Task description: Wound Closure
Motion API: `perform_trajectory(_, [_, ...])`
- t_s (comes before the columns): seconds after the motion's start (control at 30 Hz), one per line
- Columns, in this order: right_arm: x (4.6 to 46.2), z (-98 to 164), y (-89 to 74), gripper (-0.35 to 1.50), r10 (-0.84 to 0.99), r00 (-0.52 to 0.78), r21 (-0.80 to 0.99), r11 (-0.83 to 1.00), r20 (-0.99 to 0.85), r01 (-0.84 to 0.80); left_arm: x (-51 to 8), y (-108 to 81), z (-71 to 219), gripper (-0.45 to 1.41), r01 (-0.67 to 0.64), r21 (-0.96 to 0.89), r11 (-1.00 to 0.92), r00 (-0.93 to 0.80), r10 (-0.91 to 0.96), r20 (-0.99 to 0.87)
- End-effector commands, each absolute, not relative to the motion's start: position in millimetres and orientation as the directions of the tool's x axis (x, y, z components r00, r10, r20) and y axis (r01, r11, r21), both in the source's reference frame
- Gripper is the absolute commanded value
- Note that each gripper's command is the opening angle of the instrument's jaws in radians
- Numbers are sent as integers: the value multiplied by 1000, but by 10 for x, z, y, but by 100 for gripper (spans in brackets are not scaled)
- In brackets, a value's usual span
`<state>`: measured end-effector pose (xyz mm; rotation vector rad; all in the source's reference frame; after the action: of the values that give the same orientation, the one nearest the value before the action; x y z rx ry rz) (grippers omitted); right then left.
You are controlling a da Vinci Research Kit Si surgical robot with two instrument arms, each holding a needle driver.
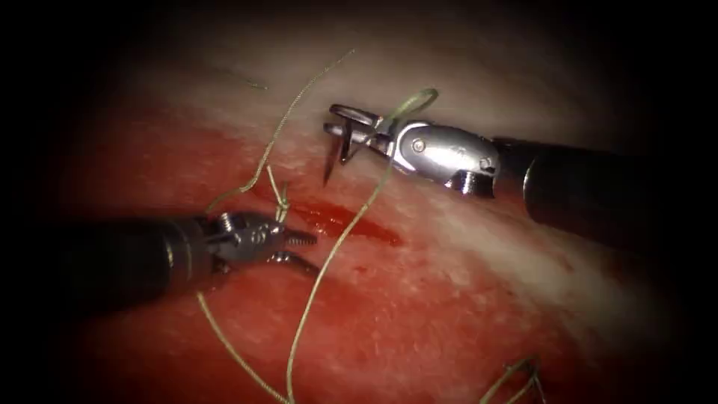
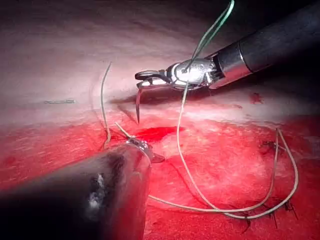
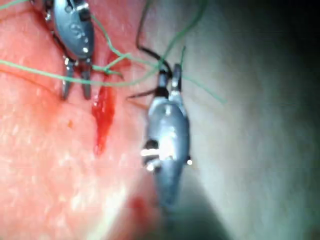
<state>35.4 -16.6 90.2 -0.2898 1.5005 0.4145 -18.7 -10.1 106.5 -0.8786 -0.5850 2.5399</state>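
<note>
Steel needle (image 1: 334,153) clamped in right pincer (image 1: 348,127), clear of tissue (image 1: 449,299); left pincer (image 1: 299,251) apart, empty.

Dark surround, one central light

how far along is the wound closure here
Done: dark stitches already sit in the red-stained tissue. In hand: the right tool holds the curved steel needle near its middle, clear of the tissue, pale green thread trailing. The left tool is open, holding nothing. Left: the short red cut still gapes.
</note>
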Motion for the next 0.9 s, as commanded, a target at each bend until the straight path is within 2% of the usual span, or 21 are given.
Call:
perform_trajectory(0.03, [362,907,-163,-35,78,22,61,897,-997,-438,-192,-101,1071,12,-220,-500,-837,-728,483,-488])
perform_trajectory(0.9, [370,905,-177,-35,-33,22,-39,909,-999,-415,-191,-101,1071,12,-223,-503,-835,-726,487,-485])
